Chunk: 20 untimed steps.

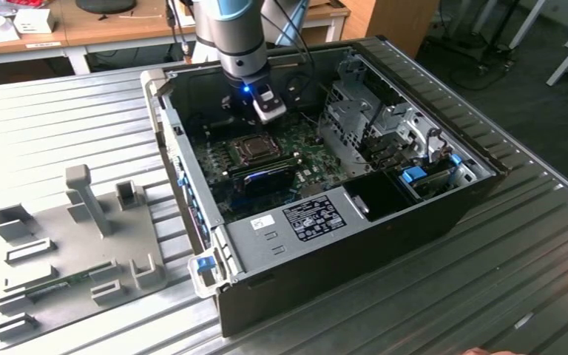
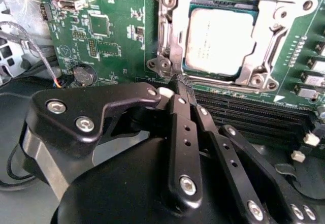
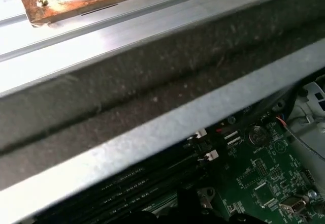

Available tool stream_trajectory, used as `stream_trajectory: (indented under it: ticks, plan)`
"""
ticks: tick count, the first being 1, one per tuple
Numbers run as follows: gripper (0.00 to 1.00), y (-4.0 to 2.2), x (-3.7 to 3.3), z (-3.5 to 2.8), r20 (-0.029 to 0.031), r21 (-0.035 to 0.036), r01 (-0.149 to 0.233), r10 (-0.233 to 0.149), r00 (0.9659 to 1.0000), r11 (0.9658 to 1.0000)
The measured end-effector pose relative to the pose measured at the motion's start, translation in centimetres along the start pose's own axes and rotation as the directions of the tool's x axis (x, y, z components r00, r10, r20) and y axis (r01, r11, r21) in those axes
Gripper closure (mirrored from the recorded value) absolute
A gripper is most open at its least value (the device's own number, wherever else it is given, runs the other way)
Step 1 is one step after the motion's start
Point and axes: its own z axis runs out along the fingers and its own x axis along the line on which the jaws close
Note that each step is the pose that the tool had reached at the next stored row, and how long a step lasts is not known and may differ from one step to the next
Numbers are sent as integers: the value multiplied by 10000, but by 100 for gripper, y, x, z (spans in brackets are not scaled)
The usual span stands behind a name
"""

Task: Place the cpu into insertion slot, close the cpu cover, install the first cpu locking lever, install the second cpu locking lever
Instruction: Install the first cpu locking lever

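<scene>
my pincer (image 2: pixel 182 84) hangs inside the open computer case (image 1: pixel 363 222), just beside the insertion slot (image 2: pixel 231 36), and its two black fingers (image 2: pixel 183 127) are pressed together with nothing between them. their shared tip comes to a point at the slot's near edge, close to the corner screws of the silver rim, which i judge is a pose for pushing or hooking something thin rather than for gripping.

the cpu (image 2: pixel 218 41) is already seated in the slot, its dull grey top facing up and lying level. the cpu cover (image 2: pixel 259 61) lies down over it, its window framing the chip, so the chip is held flat and cannot lift out. that fits two steps of the job being done. whether either locking lever is latched i cannot tell; the thin wire parts along the rim are too hard to follow.

in the exterior view my arm (image 1: pixel 234 37) comes straight down into the case over the green board (image 1: pixel 304 166), with the slot (image 1: pixel 257 148) just below my pincer (image 1: pixel 267 111). the case lies on its side on a ribbed metal table (image 1: pixel 57 126) so the board faces upward, within reach from above. a grey fixture tray (image 1: pixel 77 244) sits on the table, close beside the case.
</scene>
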Motion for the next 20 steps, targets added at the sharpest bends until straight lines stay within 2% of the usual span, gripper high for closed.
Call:
stream_trajectory:
  ticks: [3, 7, 11, 20]
  plan:
    - [89, -5, 4, 21, 92, -61, 56, -55, 9999, 10000]
    - [89, -13, 10, 50, 144, -98, 103, -102, 9998, 9999]
    - [89, -18, 15, 71, 161, -109, 112, -110, 9998, 9999]
    - [89, -18, 15, 74, 165, -112, 112, -110, 9998, 9999]
